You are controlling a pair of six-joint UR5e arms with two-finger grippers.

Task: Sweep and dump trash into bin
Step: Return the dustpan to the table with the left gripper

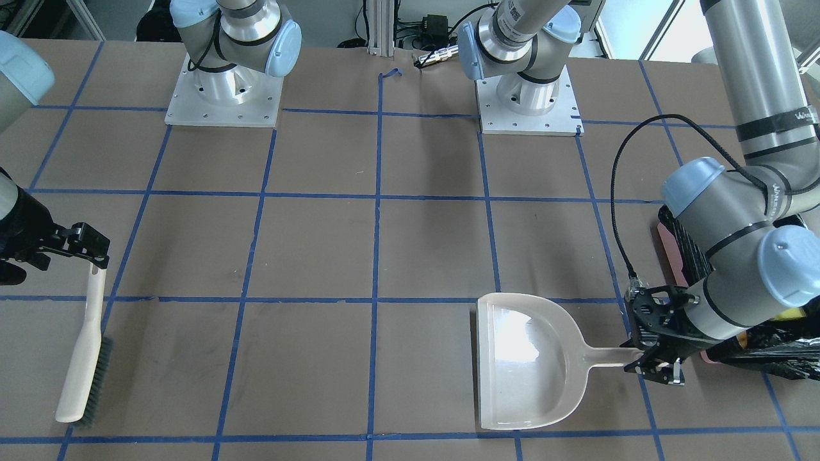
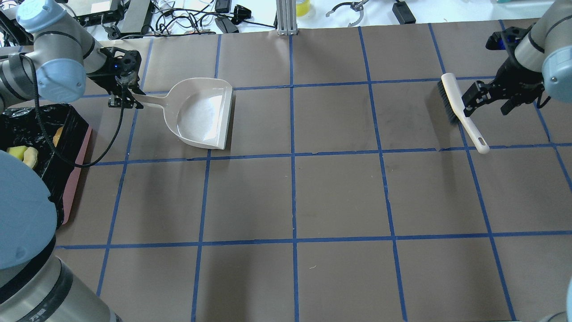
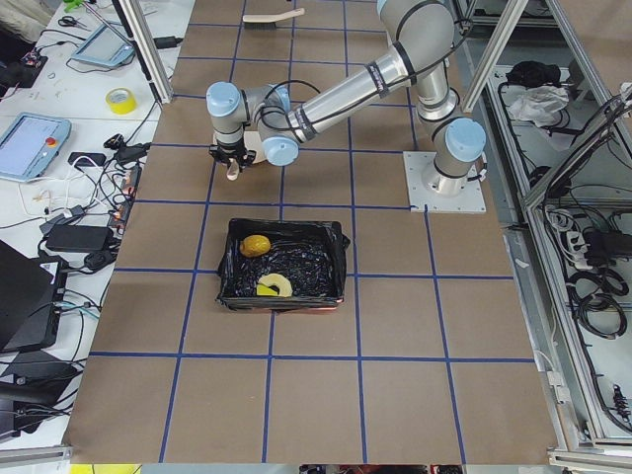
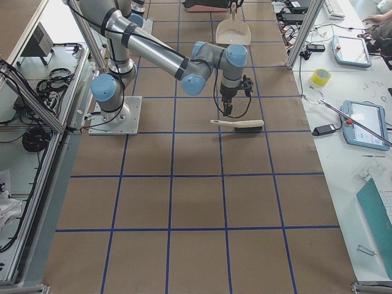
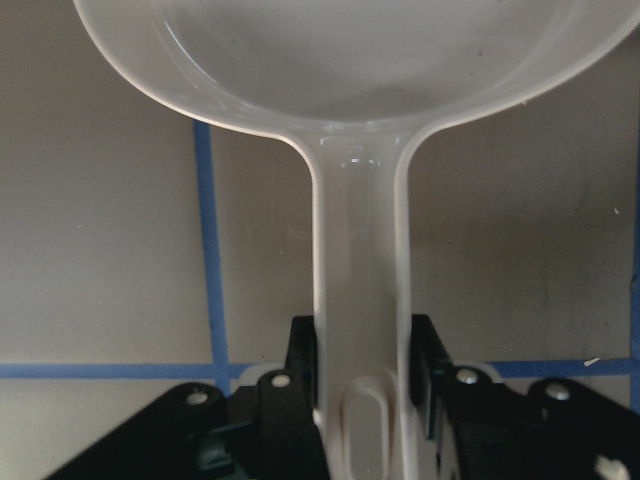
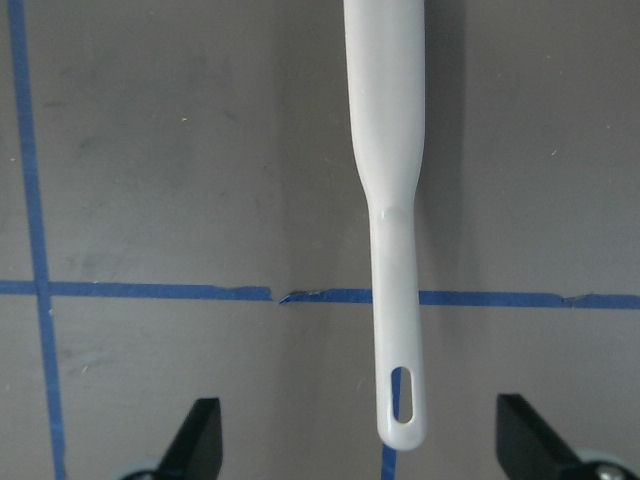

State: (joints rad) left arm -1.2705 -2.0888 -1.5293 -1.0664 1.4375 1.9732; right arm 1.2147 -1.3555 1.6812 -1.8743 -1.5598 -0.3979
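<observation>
Trash (image 3: 256, 245) lies in the black-lined pink bin (image 2: 73, 188) at the left end of the desk (image 2: 339, 192); left pincer (image 5: 362, 380) pinches the handle of the beige dustpan (image 2: 203, 116) nearby; right pincer (image 6: 360, 440), spread wide, hangs over the brush (image 2: 451, 96).

- Seen from overhead with 12 o'clock at the far edge, the table (image 2: 295, 197) shows bare brown surface from 3 through 6 to 8 o'clock of its centre, giving wide room for either gripper.
- At 12 o'clock an open lane runs between dustpan (image 2: 203, 114) and brush (image 2: 460, 112).
- At 10 o'clock the dustpan hangs above the table, and the left gripper (image 2: 126, 99) clamps its handle end.
- At 9 o'clock the bin (image 2: 75, 181) stands at the table edge, with a black cable (image 2: 82, 165) looping across it.
- At 2 o'clock the brush lies flat. The right gripper (image 6: 355, 425) straddles its handle, with a gap on either side.
- The left arm (image 2: 27, 268) bulks at 8 o'clock.
</observation>
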